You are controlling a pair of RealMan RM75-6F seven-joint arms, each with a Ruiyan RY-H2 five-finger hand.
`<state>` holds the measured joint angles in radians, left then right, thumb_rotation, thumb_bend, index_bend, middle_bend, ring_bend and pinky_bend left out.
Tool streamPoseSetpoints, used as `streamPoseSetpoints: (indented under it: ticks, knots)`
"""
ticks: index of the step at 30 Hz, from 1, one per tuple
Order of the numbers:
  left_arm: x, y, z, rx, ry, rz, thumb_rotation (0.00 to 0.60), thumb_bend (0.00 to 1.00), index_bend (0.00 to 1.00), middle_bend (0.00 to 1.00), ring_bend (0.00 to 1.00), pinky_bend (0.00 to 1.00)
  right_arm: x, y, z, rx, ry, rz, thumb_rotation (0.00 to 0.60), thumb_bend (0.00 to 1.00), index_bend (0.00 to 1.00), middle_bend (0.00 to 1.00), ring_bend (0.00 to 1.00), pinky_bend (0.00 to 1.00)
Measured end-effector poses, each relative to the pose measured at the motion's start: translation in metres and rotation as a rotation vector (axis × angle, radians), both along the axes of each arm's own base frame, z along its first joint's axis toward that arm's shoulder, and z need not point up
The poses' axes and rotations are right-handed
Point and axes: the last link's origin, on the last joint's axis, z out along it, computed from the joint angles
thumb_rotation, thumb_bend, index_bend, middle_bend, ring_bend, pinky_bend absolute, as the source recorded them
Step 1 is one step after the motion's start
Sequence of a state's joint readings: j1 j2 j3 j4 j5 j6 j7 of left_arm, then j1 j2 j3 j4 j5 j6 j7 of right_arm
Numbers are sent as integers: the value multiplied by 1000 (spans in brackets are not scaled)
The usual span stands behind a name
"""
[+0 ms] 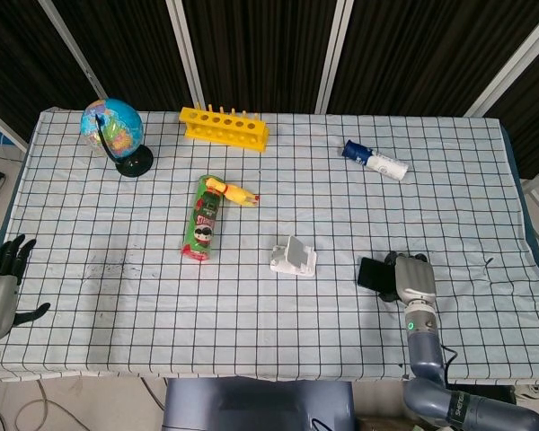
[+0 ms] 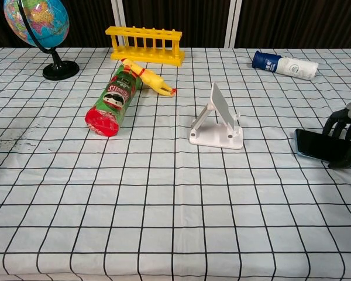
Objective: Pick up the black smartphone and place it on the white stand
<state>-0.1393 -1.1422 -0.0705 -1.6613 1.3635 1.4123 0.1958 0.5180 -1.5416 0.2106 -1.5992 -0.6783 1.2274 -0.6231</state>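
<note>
The black smartphone (image 1: pixel 371 273) (image 2: pixel 316 146) lies flat on the checked cloth at the right, near the front. My right hand (image 1: pixel 411 280) (image 2: pixel 346 132) sits over its right end, fingers curled down on the far edge and thumb at the near edge, gripping it. The white stand (image 1: pixel 293 257) (image 2: pixel 219 120) stands upright and empty about two cloth squares to the phone's left. My left hand (image 1: pixel 0 287) hangs off the table's left edge with its fingers spread, holding nothing.
A green chip can (image 1: pixel 200 229) (image 2: pixel 112 100) lies on its side left of the stand, a yellow rubber chicken (image 1: pixel 232 191) against it. At the back are a globe (image 1: pixel 112 130), a yellow tube rack (image 1: pixel 225 127) and a blue-and-white bottle (image 1: pixel 374 161).
</note>
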Motion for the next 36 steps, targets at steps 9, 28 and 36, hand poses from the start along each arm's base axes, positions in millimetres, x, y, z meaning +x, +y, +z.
streamPoseSetpoints:
  ticks: [9, 28, 36]
  knots:
    - [0, 0, 0, 3, -2, -1, 600, 0, 0, 0, 0, 0, 12, 3, 14, -33, -97, 14, 600, 410, 814, 769, 363, 176]
    - [0, 0, 0, 8, -8, 0, 600, 0, 0, 0, 0, 0, 53, -4, 41, -177, -611, -27, 600, 409, 815, 770, 357, 176]
    - [0, 0, 0, 2, -16, 4, 600, 0, 0, 0, 0, 0, 80, -9, 30, -136, -955, -44, 600, 407, 815, 770, 352, 175]
